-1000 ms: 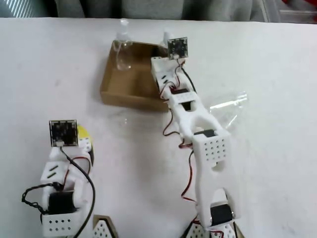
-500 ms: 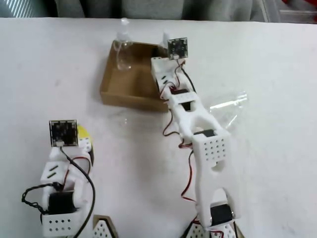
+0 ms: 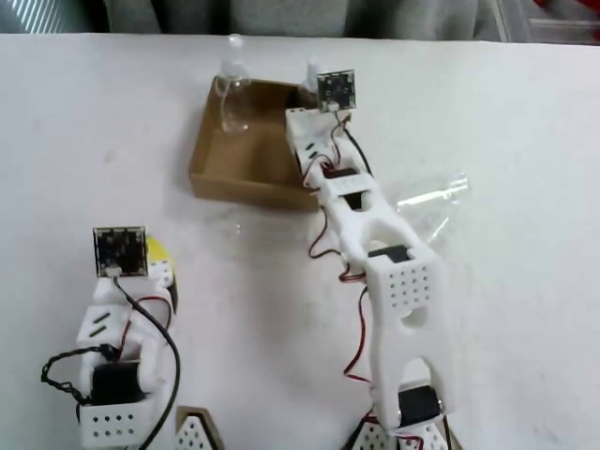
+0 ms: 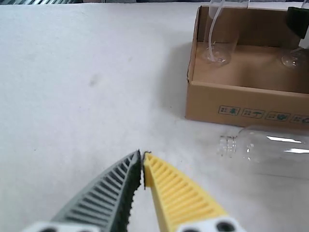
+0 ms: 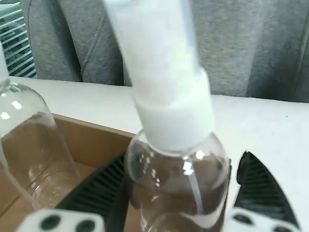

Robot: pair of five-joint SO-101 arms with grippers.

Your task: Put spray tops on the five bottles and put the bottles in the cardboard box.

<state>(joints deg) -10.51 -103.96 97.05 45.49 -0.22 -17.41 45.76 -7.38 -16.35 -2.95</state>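
Note:
The cardboard box (image 3: pixel 217 161) stands at the table's far middle. A clear bottle with a spray top (image 3: pixel 232 89) stands upright in its far left corner (image 4: pixel 219 34). A second topped bottle (image 5: pixel 178 179) stands at the box's far right corner (image 3: pixel 310 73), between the open fingers of my right gripper (image 5: pixel 184 157); a gap shows beside one black finger (image 5: pixel 260 188). An uncapped clear bottle (image 4: pixel 268 151) lies on the table in front of the box. My left gripper (image 4: pixel 142 158) rests low at the near left (image 3: pixel 157 255), shut and empty.
Another clear bottle (image 3: pixel 429 195) lies on its side to the right of the right arm (image 3: pixel 375 225). White tabletop lies bare to the left of the box (image 4: pixel 87 82). Grey cloth hangs behind the far edge (image 5: pixel 251 43).
The right arm's elbow section has shifted slightly toward the near edge. The bottles, the box and the left arm have not moved.

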